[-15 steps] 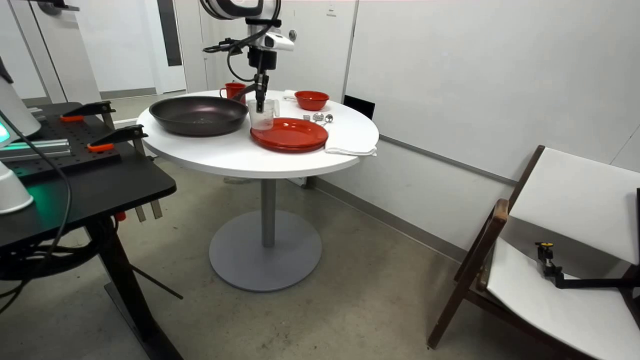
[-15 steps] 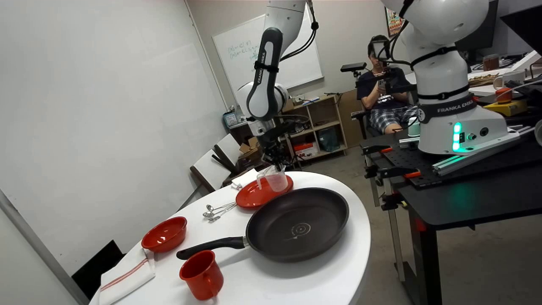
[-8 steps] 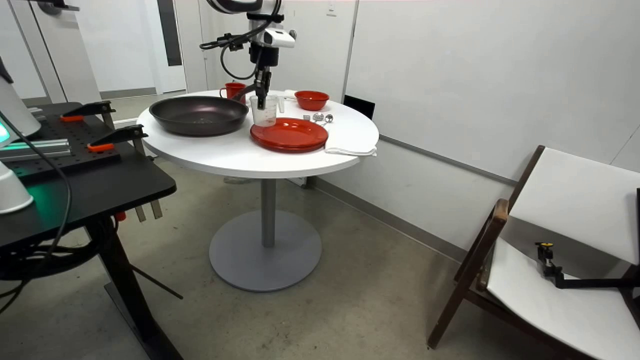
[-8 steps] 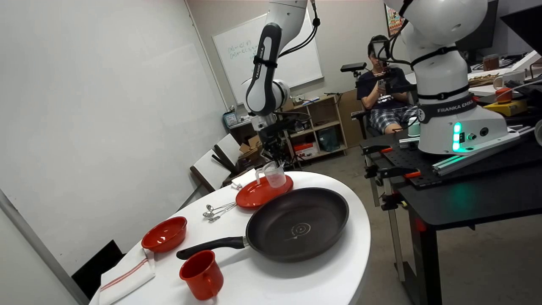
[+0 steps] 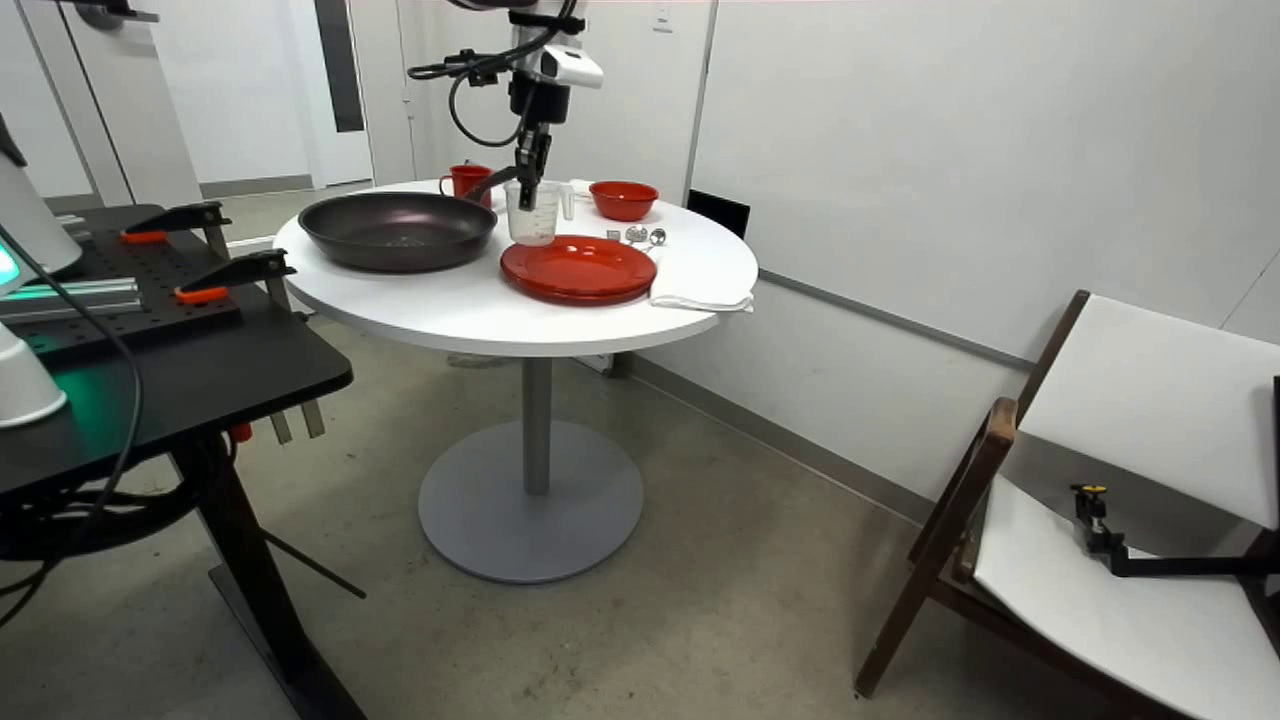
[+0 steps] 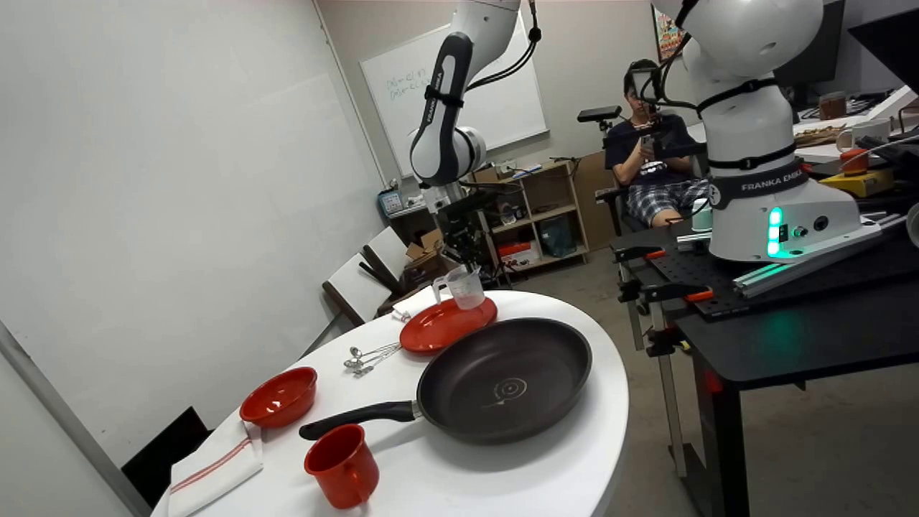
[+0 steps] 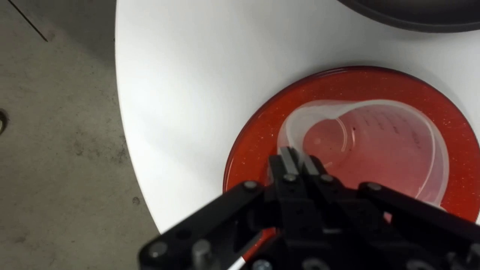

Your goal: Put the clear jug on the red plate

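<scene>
You have the clear jug (image 5: 537, 229) higher than a second ago in both exterior views; your end effector (image 7: 299, 160) is clamped on its rim. Wrist view places the jug over the red plate (image 5: 600, 268), near the edge of the bench (image 5: 440, 302). Placement is judged incomplete; careful lowering, then release, appears to be required.

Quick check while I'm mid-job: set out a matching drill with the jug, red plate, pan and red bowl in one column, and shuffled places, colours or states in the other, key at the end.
Things
1. Clear jug
2. Red plate
3. Pan
4. Red bowl

Place, colour or state
A. Dark, with a long handle
B. Beside the red-striped cloth
C. Pinched at the rim by the hand
D. Under the clear jug, as seen in the wrist view

Right pairs: 1-C, 2-D, 3-A, 4-B
</scene>
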`<move>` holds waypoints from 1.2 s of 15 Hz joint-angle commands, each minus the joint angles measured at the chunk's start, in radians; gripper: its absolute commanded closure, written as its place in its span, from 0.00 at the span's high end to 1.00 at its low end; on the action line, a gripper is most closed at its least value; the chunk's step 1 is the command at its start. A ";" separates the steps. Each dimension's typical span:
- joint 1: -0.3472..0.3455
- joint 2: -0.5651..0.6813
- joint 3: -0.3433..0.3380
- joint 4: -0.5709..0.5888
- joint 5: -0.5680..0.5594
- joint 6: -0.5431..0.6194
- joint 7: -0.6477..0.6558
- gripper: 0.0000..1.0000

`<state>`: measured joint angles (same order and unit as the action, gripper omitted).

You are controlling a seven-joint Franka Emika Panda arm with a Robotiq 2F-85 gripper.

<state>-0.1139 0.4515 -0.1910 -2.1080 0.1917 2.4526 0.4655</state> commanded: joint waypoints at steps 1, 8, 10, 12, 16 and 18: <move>0.002 -0.012 0.004 0.029 0.000 -0.043 -0.017 0.01; 0.002 -0.010 0.004 0.051 0.000 -0.075 -0.015 0.01; 0.000 -0.011 0.007 0.054 0.000 -0.087 -0.025 0.01; -0.002 -0.012 0.008 0.056 -0.007 -0.106 -0.047 0.01; 0.045 0.088 0.053 0.206 -0.016 -0.148 -0.021 0.01; 0.072 0.141 0.066 0.284 -0.034 -0.169 -0.018 0.01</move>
<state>-0.0720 0.5059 -0.1391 -1.9540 0.1860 2.3386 0.4416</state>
